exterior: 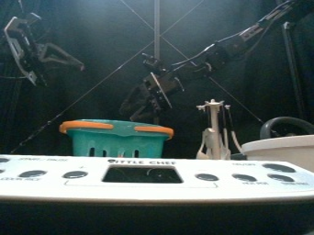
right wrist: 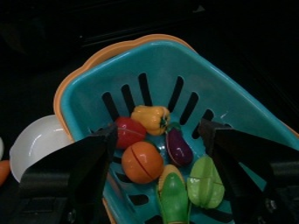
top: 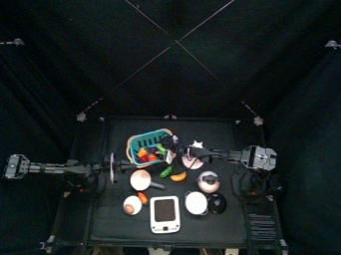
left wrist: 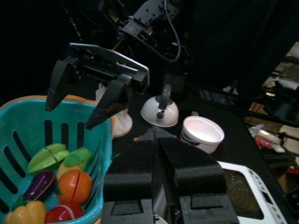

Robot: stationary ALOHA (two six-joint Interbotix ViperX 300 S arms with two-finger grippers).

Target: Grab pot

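step in hand: approach, not yet at the target. nearest the table's front edge lies one white "little chef" toy cooker panel (exterior: 153, 171). behind it, one white bowl (top: 196, 202), and a second pale bowl (top: 140, 179) further left; a third pale dish beside the panel is too small to name.

pot (top: 209, 180): one, round, with a dark lid knob, standing right of centre on the table, just beyond the white bowl. nothing touches it.

further back, one teal basket (right wrist: 198, 74) with an orange rim. counted inside from the right wrist view: one yellow pepper (right wrist: 149, 118), one red tomato (right wrist: 129, 132), one orange fruit (right wrist: 143, 161), one purple aubergine (right wrist: 179, 143), two green pieces (right wrist: 205, 181).

right gripper (right wrist: 158, 140) hangs over the basket with jaws spread wide and holding nothing, well apart from the pot. left gripper (left wrist: 163, 149) is held above the table's left side, jaws partly open, empty.

judgement: the right arm is over the wrong item. the next move calls for pulling toward the table's front, off the basket, centring the spread jaws over the pot's knob or rim, then descending and closing.
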